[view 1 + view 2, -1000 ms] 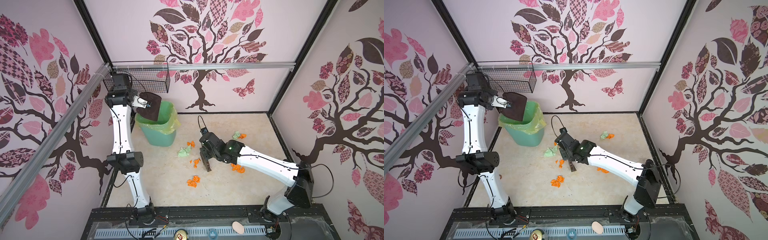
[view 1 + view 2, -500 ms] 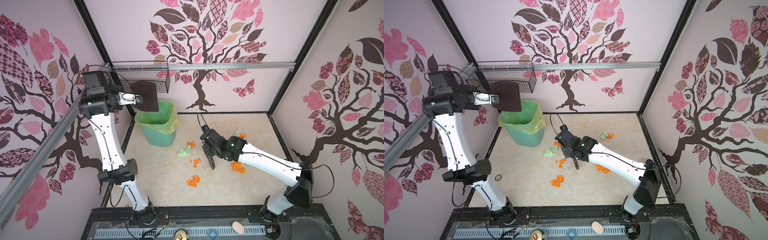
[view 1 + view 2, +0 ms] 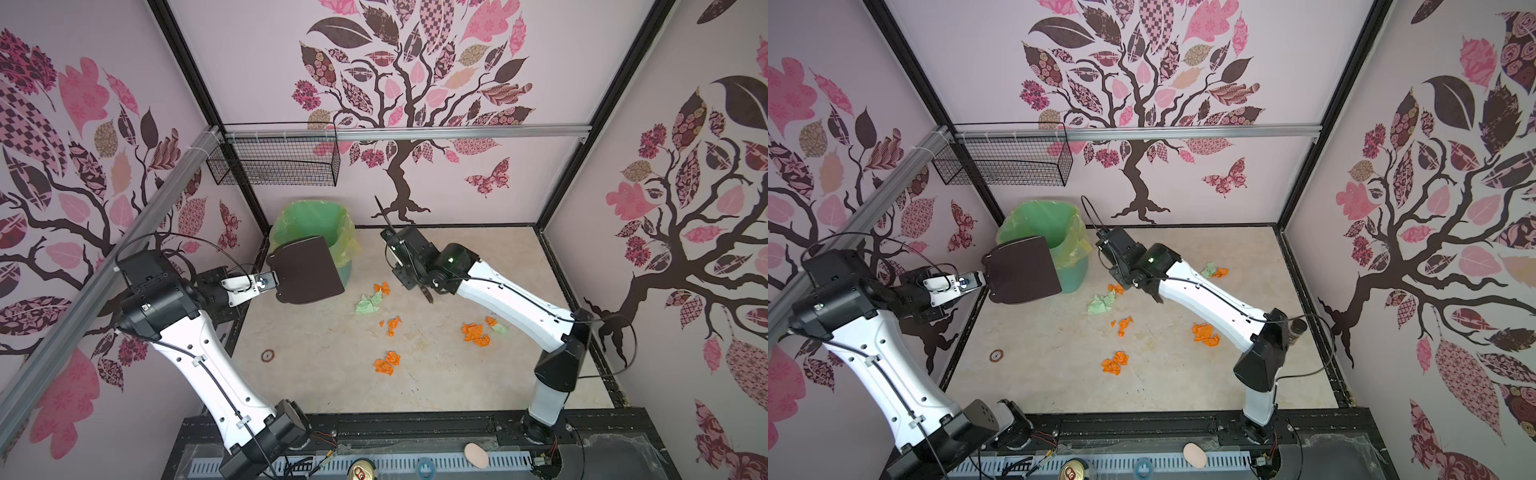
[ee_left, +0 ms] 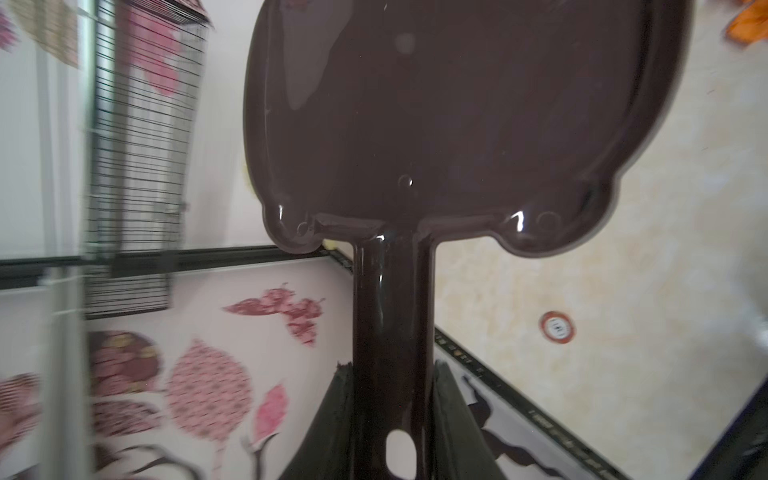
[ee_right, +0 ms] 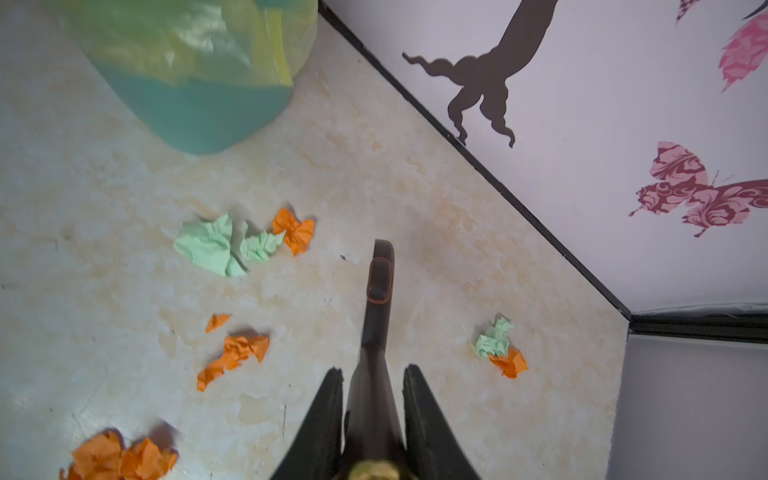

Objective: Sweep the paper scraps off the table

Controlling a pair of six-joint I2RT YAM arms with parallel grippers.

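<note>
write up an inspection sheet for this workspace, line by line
surface: table beige, marbled, littered across the middle
job's things: paper scraps, orange and pale green, lie loose on the table; none seen on the dustpan, held up by the bin
clutter: small round disc on the table; can on the front ledge
grippers: left gripper jaws shut on the dustpan handle; right gripper jaws shut on a dark tool
cables: black cables loop off both arms
surroundings: wire basket on the back rail; tree-decal walls
</note>
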